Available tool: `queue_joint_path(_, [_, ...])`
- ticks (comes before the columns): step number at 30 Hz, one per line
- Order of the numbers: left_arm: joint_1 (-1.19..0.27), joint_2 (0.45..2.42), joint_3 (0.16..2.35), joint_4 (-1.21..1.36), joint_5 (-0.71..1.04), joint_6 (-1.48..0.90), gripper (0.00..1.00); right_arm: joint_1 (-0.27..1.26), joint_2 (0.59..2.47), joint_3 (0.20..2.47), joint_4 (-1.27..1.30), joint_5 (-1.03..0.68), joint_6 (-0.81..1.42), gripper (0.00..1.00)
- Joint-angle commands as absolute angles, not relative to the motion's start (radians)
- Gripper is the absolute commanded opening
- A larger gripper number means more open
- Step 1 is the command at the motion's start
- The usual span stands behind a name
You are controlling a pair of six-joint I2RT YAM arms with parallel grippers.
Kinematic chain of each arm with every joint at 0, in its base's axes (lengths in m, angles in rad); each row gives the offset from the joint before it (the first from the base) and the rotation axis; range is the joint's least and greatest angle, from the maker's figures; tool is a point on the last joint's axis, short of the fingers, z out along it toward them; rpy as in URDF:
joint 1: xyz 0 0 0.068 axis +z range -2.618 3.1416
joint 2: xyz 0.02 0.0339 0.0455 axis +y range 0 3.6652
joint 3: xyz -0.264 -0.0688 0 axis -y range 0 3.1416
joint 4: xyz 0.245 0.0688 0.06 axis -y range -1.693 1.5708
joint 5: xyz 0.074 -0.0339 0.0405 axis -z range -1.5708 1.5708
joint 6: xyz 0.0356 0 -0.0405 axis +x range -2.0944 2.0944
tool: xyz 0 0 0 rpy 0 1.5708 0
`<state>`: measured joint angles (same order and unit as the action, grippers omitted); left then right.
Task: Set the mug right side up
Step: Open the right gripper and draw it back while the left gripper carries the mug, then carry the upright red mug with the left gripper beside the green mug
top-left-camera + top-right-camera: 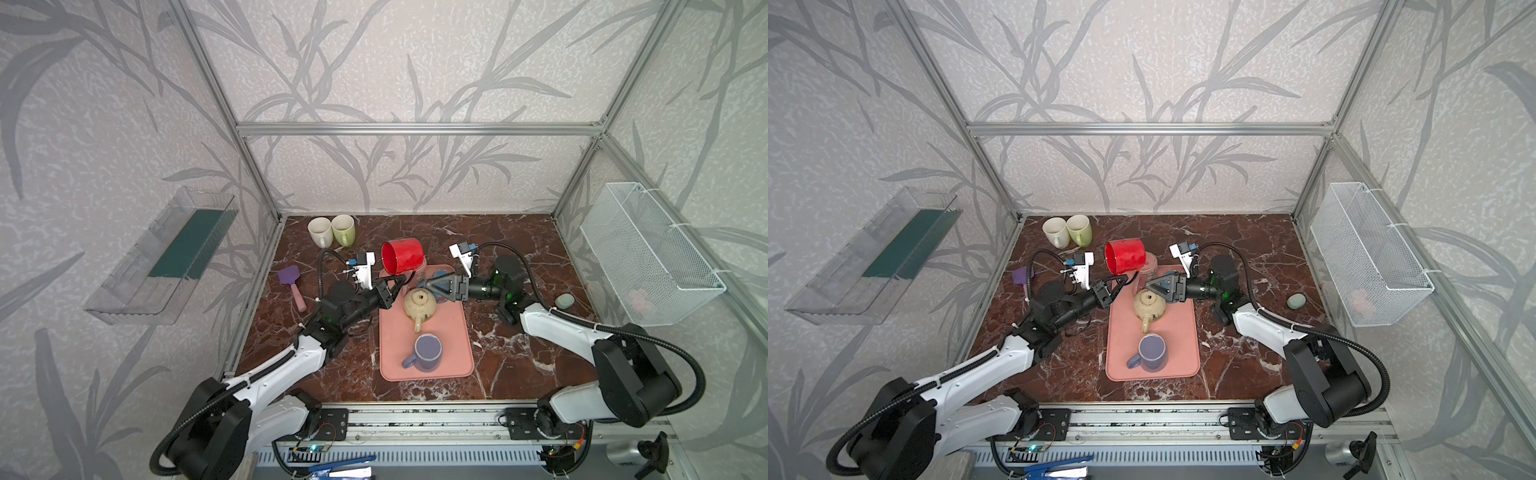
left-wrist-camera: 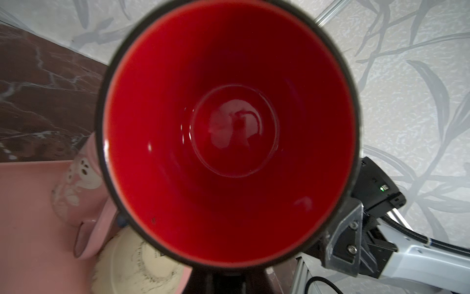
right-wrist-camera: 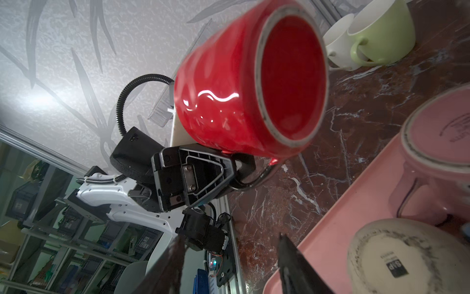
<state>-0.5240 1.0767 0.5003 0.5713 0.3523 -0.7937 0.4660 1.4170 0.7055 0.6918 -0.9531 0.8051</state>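
Red glossy ceramic mug [image 2: 229, 132] sideways above pink plastic tray's [image 1: 453, 332] far edge, mouth toward counter's [image 1: 519, 249] left edge; dark handle [image 3: 262, 178] clenched in left gripper [image 3: 234, 173], right gripper [image 1: 424, 287] released beside base.

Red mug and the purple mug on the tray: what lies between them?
The upside-down cream mug, on the pink tray, sits between the red mug and the purple mug; both top views show it.

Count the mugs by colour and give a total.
red mug: 1
white mug: 1
green mug: 1
pink mug: 1
cream mug: 1
purple mug: 1
Total: 6
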Motion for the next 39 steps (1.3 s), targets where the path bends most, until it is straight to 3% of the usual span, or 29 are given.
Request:
queue_joint_path(1, [-0.508, 1.002, 0.558, 0.485, 0.280, -0.718, 0.00, 0.472, 1.340, 0.746, 0.476, -0.857, 0.649, 0.66])
queue_joint_path(11, [-0.437, 0.974, 0.746, 0.063, 0.189, -0.599, 0.00, 0.487, 1.194, 0.736, 0.151, -0.587, 0.480, 0.72])
queue_joint_path(22, [-0.411, 1.240, 1.124, -0.437, 0.011, -0.412, 0.00, 0.667, 1.048, 0.687, -0.001, -0.231, 0.383, 0.72])
queue_joint_path(30, [-0.406, 1.492, 1.417, -0.672, -0.060, -0.274, 0.00, 0.690, 0.982, 0.623, 0.027, -0.178, 0.405, 0.72])
queue_joint_path(39, [-0.370, 1.733, 1.658, -0.759, -0.108, -0.206, 0.00, 0.697, 0.970, 0.569, 0.088, -0.163, 0.443, 0.72])
